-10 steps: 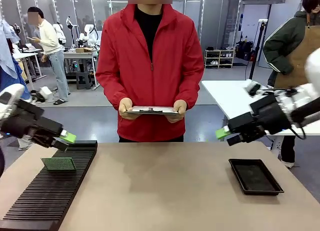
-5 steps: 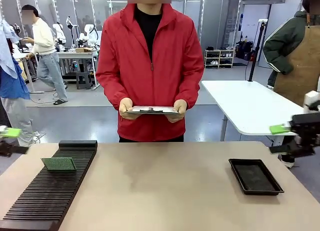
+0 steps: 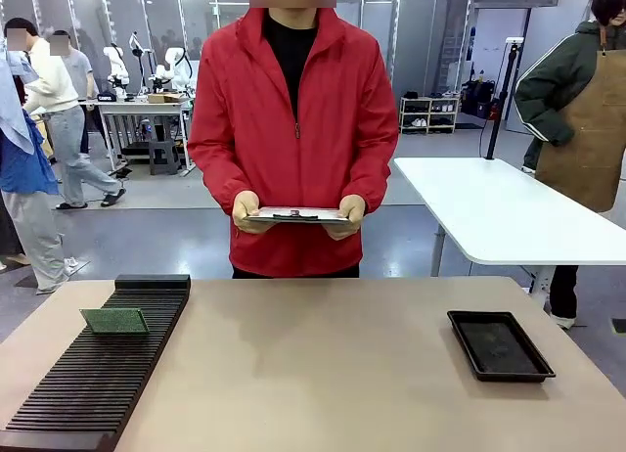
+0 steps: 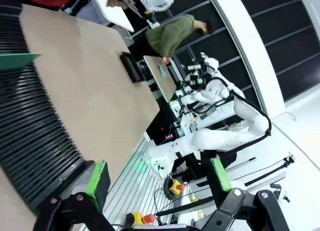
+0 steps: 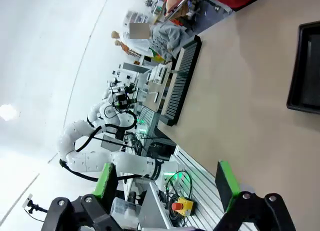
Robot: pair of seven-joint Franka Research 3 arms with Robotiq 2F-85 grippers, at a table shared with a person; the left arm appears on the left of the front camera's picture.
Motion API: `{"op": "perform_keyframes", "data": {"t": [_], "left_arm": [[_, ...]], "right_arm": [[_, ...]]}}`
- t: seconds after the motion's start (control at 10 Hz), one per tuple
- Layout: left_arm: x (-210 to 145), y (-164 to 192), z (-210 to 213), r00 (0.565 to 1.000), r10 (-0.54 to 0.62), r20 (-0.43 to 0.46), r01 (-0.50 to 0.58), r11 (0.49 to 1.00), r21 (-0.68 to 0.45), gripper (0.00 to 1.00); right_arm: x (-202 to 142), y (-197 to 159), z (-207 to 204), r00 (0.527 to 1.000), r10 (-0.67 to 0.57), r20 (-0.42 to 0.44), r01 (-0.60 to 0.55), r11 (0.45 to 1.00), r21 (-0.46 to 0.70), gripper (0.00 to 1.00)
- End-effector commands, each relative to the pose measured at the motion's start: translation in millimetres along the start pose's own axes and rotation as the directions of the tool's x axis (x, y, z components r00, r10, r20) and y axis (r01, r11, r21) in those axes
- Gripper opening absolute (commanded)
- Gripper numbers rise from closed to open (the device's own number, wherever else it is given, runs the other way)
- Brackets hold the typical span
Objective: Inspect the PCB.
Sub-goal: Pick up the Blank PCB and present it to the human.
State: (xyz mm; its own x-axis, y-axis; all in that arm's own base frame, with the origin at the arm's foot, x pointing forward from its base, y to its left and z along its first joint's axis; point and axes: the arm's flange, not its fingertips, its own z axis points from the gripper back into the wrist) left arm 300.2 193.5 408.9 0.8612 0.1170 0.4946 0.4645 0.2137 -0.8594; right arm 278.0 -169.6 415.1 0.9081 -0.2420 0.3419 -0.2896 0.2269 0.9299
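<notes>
The PCB (image 3: 115, 321), a thin green board, stands slotted in the far part of the black ribbed rack (image 3: 98, 374) at the table's left. The left wrist view has the PCB (image 4: 17, 60) at its left edge, far from my left gripper (image 4: 159, 177), which is open and empty beyond the table's edge. My right gripper (image 5: 165, 182) is open and empty too, off the table's side with the rack (image 5: 182, 76) far ahead. Across the table a person in a red jacket holds a white clipboard (image 3: 296, 215) in both hands.
A shallow black tray (image 3: 499, 344) lies on the table's right side, and the tray (image 5: 305, 66) reaches the right wrist view's right edge. The tan tabletop (image 3: 313, 374) is bare between rack and tray. A white table (image 3: 489, 203) stands behind at the right.
Both arms have drawn back from the table, the left one out to the left and the right one out to the right, and have left the front view. The PCB has not moved.
</notes>
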Motion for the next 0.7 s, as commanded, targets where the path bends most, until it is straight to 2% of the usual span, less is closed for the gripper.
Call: {"op": "perform_keyframes", "data": {"t": [0.0,0.1,0.3,0.6], "left_arm": [[-2.0,8.0,26.5,1.0,-0.008,0.021,0.007,1.0,0.03,1.0],[-9.4,7.2,45.1,1.0,-0.004,0.025,0.003,0.998,0.062,1.0],[-22.7,4.4,75.3,0.995,0.024,0.094,-0.032,0.996,0.083,1.0],[-24.4,0.4,83.6,0.991,0.039,0.13,-0.055,0.992,0.115,1.0]], "right_arm": [[-14.1,-17.6,12.5,0.999,0.04,0.009,-0.04,0.999,0.019,1.0],[-20.5,-21.1,23.1,0.999,0.029,0.031,-0.029,0.999,0.017,1.0],[-32.4,-23.2,39.8,0.998,0.035,0.049,-0.035,0.999,0.008,1.0],[-35.4,-25.8,37.3,0.999,0.049,0.024,-0.049,0.999,-0.011,1.0]]}}
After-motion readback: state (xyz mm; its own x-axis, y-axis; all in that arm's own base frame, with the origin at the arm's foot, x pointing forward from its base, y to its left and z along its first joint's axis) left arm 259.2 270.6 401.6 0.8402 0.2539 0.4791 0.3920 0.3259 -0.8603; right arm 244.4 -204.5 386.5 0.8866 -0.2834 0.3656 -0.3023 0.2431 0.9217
